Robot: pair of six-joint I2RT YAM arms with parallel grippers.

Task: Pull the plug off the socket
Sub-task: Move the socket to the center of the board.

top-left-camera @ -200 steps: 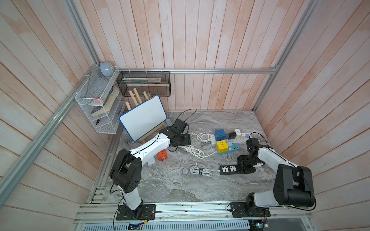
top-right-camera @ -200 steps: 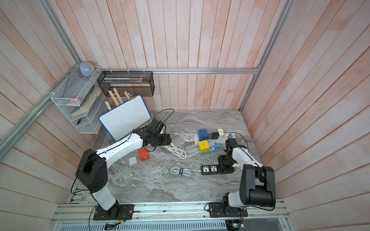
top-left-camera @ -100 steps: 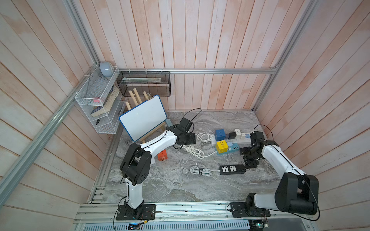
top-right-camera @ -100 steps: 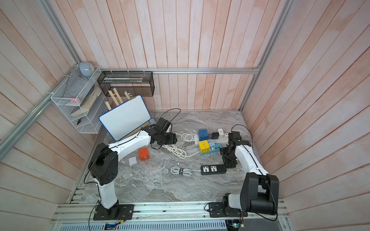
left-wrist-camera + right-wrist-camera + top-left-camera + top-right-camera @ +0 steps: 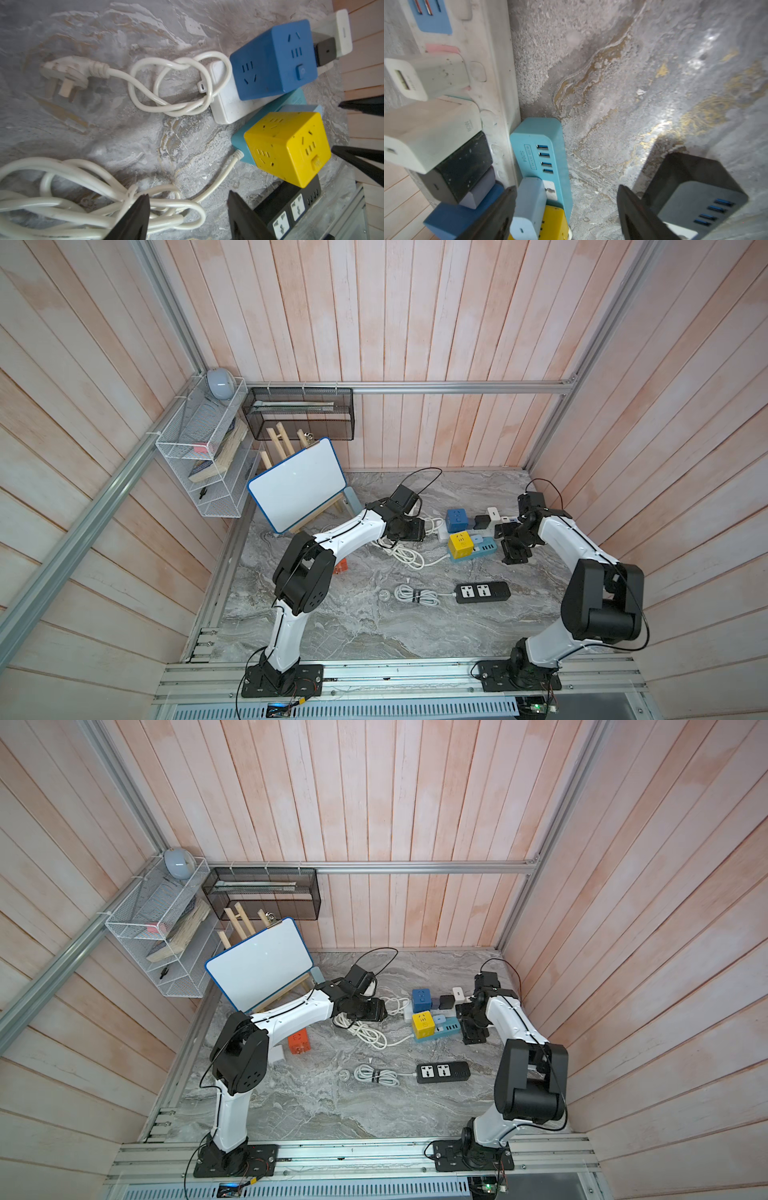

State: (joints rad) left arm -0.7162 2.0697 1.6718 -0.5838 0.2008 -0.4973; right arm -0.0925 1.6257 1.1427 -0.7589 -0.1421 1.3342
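Note:
A teal socket strip [image 5: 482, 549] [image 5: 537, 133] lies on the table with a yellow cube [image 5: 459, 542] [image 5: 288, 145] and a light blue plug [image 5: 527, 201] stuck into it. Beside it, a white strip [image 5: 226, 106] [image 5: 492, 41] carries a blue cube [image 5: 456, 519], a black adapter [image 5: 482, 521] and white chargers [image 5: 493, 513]. My right gripper [image 5: 513, 545] [image 5: 566, 195] is open over the teal strip's end, the light blue plug just inside one finger. My left gripper [image 5: 409, 529] [image 5: 188, 209] hangs open above a white cable bundle [image 5: 62, 197], left of the strips.
A black socket strip [image 5: 482, 592] [image 5: 699, 199] with a tied cable [image 5: 415, 595] lies nearer the front. A loose white plug [image 5: 66, 76] rests on the marble. A whiteboard on an easel [image 5: 297, 485], an orange cube [image 5: 299, 1042] and wall racks [image 5: 199, 456] stand at the left.
My right gripper has left the black strip, moved back to the teal strip's end and opened. My left gripper has slid right toward the strips, its jaws a little narrower.

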